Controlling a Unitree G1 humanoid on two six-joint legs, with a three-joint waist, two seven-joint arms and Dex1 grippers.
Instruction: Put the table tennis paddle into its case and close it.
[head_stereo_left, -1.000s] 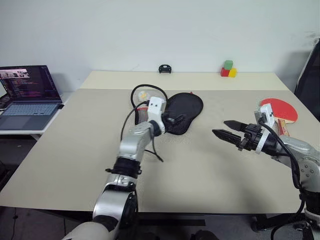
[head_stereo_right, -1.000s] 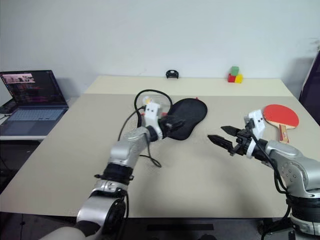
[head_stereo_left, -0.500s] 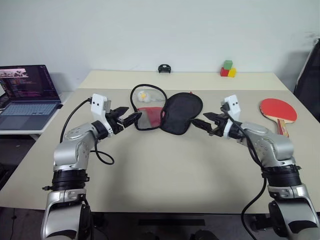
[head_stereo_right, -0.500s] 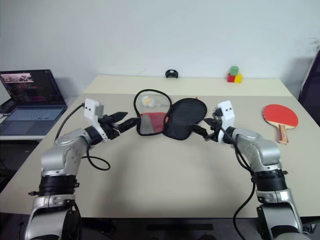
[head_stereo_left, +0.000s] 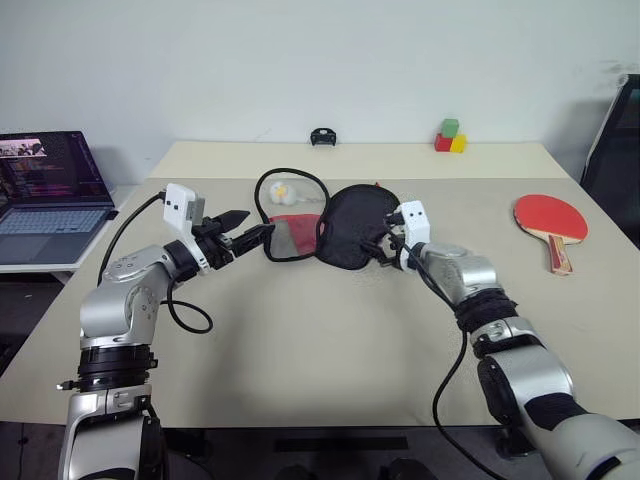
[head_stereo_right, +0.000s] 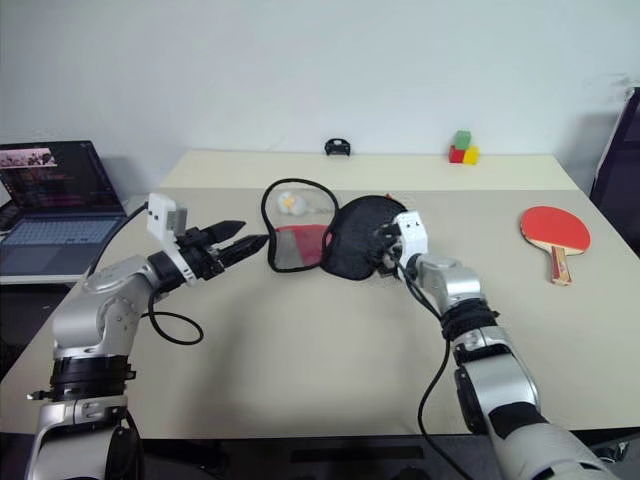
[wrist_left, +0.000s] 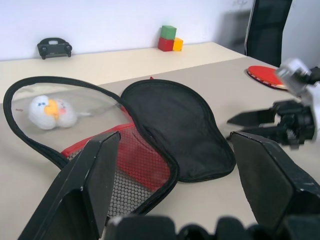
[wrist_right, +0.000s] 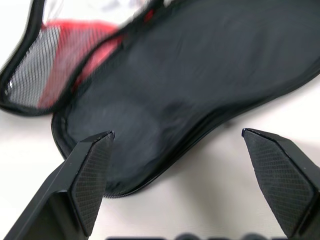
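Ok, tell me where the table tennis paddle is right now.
In the head views the table tennis paddle lies flat near the table's right edge, handle toward the robot, well right of the opened case and apart from both grippers.

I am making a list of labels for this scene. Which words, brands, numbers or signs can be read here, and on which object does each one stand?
No text can be read in these pictures.
Laptop screen: lines of text and a small picture strip, too small to read.
Case: lies open; no logo or lettering visible on the black half, the red mesh half or the clear half.
Table tennis paddle: plain red rubber, no marking to make out.
Coloured blocks: no signs.
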